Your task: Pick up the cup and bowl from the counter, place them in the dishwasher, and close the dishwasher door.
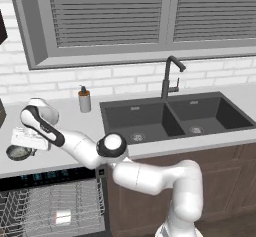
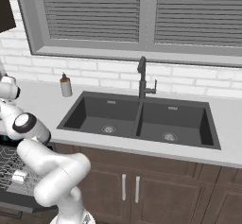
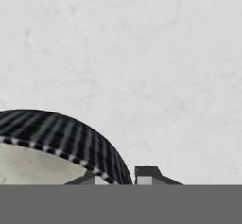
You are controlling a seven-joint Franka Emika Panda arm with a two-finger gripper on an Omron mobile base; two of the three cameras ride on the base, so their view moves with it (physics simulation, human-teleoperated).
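Finger tips of the gripper (image 3: 116, 176) are straddling the rim of the bowl (image 3: 56, 138) in the hand view, one tip inside over the pale speckled interior, the other outside against the dark striped wall. The jaws are standing narrow and appear to be pinching the rim between them. From the left base view, the bowl (image 1: 19, 153) is sitting on the counter (image 1: 70, 131) near its front edge, directly above the open dishwasher (image 1: 50, 201), whose wire rack is already holding a small white object, probably the cup (image 1: 62, 217).

I am judging the bowl to be rigid, light and smooth-glazed, so a rim pinch should be working, though the curved wall could be letting it swing or slip. Gripping deeper on the rim and lifting slowly would be helping. Soap dispenser (image 1: 84, 100) is standing well apart.
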